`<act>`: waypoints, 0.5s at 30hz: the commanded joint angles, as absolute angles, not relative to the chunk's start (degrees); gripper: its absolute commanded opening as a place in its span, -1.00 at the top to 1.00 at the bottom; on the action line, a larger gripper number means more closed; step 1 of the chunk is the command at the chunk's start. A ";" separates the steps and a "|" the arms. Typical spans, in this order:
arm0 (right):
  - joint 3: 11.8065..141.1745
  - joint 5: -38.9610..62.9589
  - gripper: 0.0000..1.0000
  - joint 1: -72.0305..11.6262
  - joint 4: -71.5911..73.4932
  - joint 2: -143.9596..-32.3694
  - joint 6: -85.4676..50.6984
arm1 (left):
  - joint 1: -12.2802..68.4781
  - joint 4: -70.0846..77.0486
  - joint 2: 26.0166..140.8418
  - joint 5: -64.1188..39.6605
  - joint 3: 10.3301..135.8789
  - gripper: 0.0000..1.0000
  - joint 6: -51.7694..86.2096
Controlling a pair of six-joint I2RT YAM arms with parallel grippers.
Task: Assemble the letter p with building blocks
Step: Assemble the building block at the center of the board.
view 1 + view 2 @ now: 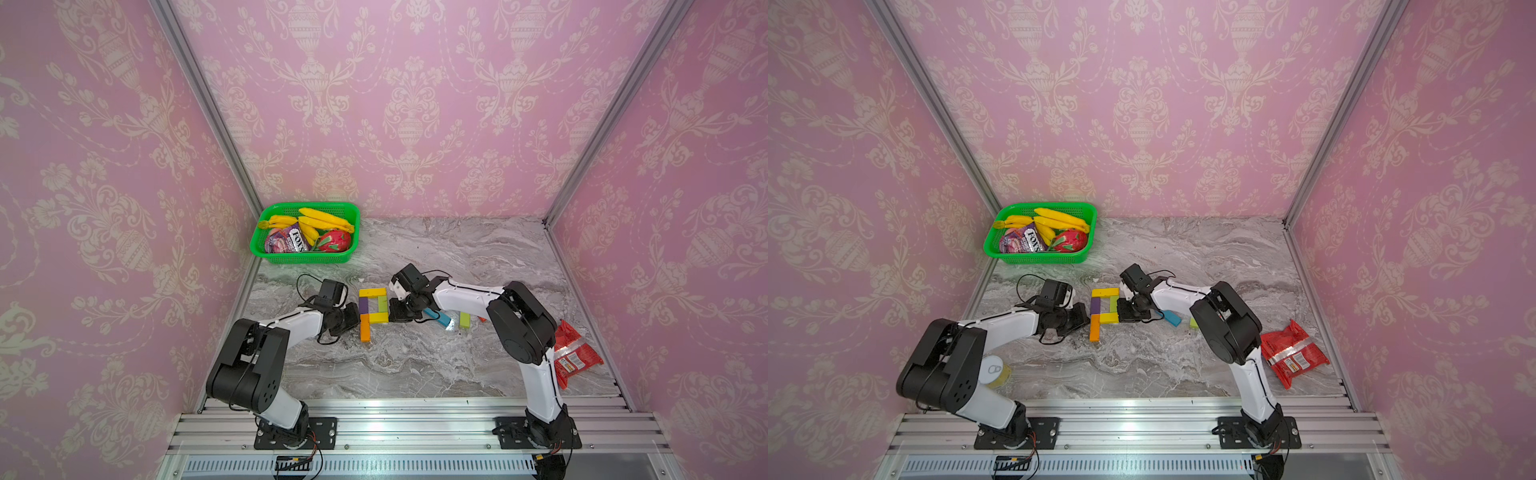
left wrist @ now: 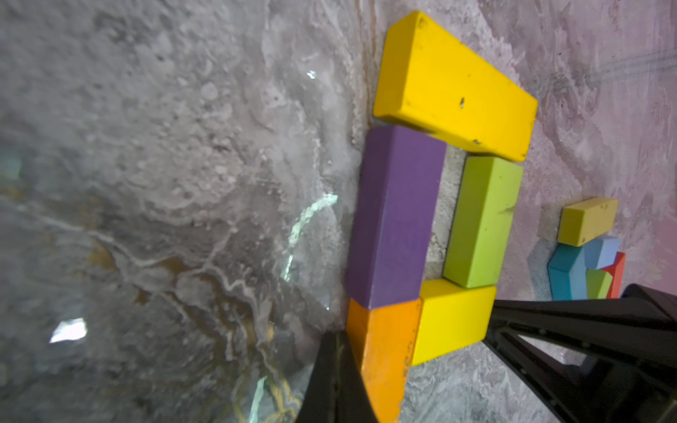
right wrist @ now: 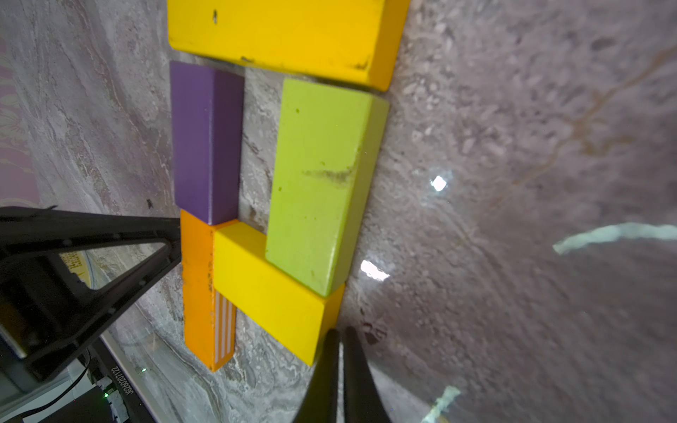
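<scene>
room: bare surface at 6 o'clock of blocks
left pincer: closed, touching orange block at 9
right pincer: closed too, against yellow block

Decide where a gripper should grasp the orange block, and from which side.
Probably the near end of the orange block, from above, jaws across its width. It lies flat; the yellow block and purple block abut its far half, while the near half's long sides are bare.
</scene>
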State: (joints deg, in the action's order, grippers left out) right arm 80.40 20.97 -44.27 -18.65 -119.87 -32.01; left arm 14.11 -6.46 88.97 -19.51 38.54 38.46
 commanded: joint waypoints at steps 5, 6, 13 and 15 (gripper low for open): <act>80.06 20.83 0.81 -45.46 -20.12 -123.03 -32.78 | 14.61 -9.23 89.64 -17.93 38.72 1.00 38.76; 80.20 20.88 0.81 -45.44 -20.26 -123.20 -32.78 | 14.62 -9.23 89.69 -17.86 38.84 1.00 38.76; 80.16 20.44 0.81 -45.44 -20.61 -123.04 -32.78 | 14.56 -9.61 89.21 -17.66 38.78 1.00 38.76; 80.07 19.89 0.81 -45.48 -21.00 -122.96 -32.78 | 14.43 -9.72 88.87 -17.34 38.61 1.00 38.67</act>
